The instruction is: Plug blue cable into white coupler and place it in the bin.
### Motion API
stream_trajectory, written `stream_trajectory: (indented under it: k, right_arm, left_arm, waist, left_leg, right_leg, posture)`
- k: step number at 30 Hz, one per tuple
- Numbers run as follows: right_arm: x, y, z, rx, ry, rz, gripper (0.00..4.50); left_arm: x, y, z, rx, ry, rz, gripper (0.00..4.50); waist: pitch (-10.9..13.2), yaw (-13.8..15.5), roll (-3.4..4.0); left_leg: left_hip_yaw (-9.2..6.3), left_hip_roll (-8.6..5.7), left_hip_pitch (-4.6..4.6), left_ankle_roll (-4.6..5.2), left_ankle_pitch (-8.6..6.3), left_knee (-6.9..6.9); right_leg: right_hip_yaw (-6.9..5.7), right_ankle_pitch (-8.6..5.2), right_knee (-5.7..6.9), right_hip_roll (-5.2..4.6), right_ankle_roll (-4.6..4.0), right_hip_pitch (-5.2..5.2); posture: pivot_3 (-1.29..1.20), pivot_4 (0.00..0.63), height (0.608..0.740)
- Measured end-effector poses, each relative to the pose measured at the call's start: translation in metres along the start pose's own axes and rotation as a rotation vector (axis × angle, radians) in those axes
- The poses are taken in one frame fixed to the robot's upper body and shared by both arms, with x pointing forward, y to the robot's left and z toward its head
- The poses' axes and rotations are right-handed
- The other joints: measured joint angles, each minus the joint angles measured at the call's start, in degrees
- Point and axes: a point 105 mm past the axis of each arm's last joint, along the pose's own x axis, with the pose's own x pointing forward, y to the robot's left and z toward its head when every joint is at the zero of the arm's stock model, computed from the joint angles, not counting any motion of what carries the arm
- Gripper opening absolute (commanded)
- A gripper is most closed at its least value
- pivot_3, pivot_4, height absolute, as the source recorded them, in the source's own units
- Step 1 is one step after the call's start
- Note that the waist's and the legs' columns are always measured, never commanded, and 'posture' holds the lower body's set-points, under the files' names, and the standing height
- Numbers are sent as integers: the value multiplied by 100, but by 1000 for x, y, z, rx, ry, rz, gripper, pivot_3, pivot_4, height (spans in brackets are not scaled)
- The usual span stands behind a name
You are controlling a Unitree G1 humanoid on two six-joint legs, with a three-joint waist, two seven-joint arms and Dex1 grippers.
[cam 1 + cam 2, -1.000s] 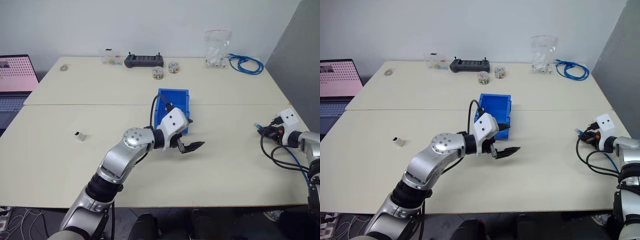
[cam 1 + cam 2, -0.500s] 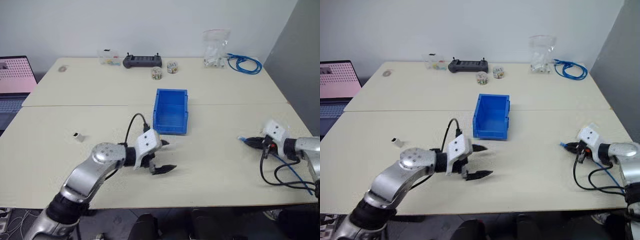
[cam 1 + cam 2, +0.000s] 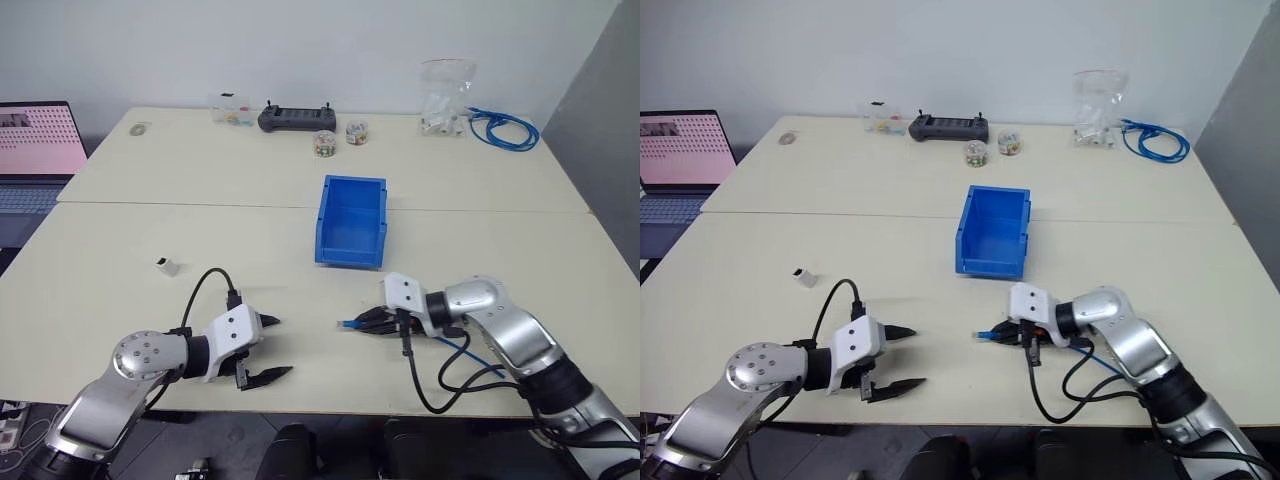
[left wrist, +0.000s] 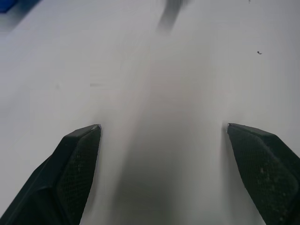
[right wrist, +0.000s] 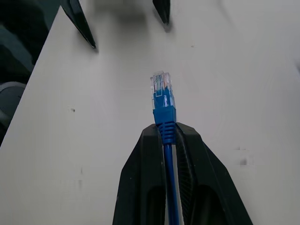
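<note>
Right gripper [image 3: 372, 321] is clamped on the blue cable [image 5: 163, 109] just behind its clear plug, which sticks out past the fingertips and points toward the left gripper [image 3: 268, 348]. In the right wrist view the plug hangs just above the bare tabletop, the cable's boot pinched between the two black fingers [image 5: 140, 187] — the strand runs back between them. From the head views the cable trails off behind the right wrist in a nearly straight line beside the arm. The left gripper hovers low over the table with its jaws spread wide and nothing between them; the left wrist view looks over plain tabletop between the two pads [image 4: 75, 164]. The white coupler [image 3: 166, 266] sits alone on the table, well apart from both grippers, off to the left. The bin [image 3: 351, 221] stands at the middle of the table, beyond the plug, with nothing visible inside.
</note>
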Motion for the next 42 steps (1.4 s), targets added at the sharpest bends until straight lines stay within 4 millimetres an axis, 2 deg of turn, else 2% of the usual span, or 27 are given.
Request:
stream_trajectory:
  k: [1,3,4,7,12,15,18,24,27,37,42]
  right_arm:
    - [7,-2,1,-4,3,4,72]
    - [25,-2,3,-20,6,36,781]
    - [31,-3,1,-26,13,39,933]
    - [38,-11,5,-40,-5,23,1797]
    - [36,-13,4,-33,-11,14,2706]
    - [12,-13,6,38,-52,-27,3487]
    - [-16,-4,8,78,-65,-54,3487]
    - [-38,27,-10,193,-28,-65,3487]
    - [-46,31,-6,211,-41,-105,3532]
    - [-60,37,5,227,-74,-187,3532]
    - [-61,42,5,243,-83,-190,3532]
  left_arm:
    - [-1,1,-1,1,-4,8,4500]
    - [-3,5,0,11,-19,31,4500]
    - [-3,6,0,18,-22,42,4500]
    - [-4,9,-7,10,1,59,4500]
    - [0,14,-1,31,-29,68,4500]
    - [13,21,10,58,-77,61,4500]
    - [26,22,14,80,-95,23,4500]
    - [39,23,16,138,-111,-19,4500]
    - [42,24,18,182,-113,-40,4063]
    - [51,15,20,255,-107,-134,2041]
    - [57,15,20,282,-95,-154,1020]
  waist:
    - [0,-10,0]
    - [0,-16,0]
    - [0,-16,0]
    - [0,-15,0]
    - [1,-14,0]
    - [0,47,0]
    - [-1,24,-2]
    - [0,-12,-2]
    - [-1,-25,-2]
    - [-2,13,-1]
    - [-4,22,-1]
  left_leg:
    - [2,1,0,0,0,0]
    - [1,2,-2,0,0,-3]
    - [1,2,-3,0,0,-3]
    - [2,1,-3,0,0,-2]
    - [2,0,-2,0,0,-2]
    - [-5,-5,-11,0,0,3]
    - [-3,-4,-10,1,-1,0]
    - [-1,2,-6,1,0,-1]
    - [0,2,-1,1,0,0]
    - [-4,-3,8,1,0,2]
    - [-5,-3,20,2,-1,1]
  right_leg:
    - [1,0,5,1,0,-6]
    - [-1,-1,14,2,-2,-11]
    - [-1,-1,15,3,-2,-12]
    - [0,0,16,2,-2,-12]
    - [-1,0,18,2,-2,-12]
    - [-6,0,15,0,-1,-9]
    - [-4,1,12,-1,0,-10]
    - [-3,-1,19,5,1,-12]
    - [-2,-10,18,7,18,-8]
    - [-5,-16,9,3,29,12]
    - [-6,-17,6,3,31,25]
  posture:
    - [0,150,740]
    - [0,150,740]
    - [0,150,740]
    - [0,150,740]
    - [0,150,740]
    - [0,150,740]
    - [0,150,740]
    - [0,150,740]
    - [0,150,740]
    - [0,150,740]
    - [0,150,740]
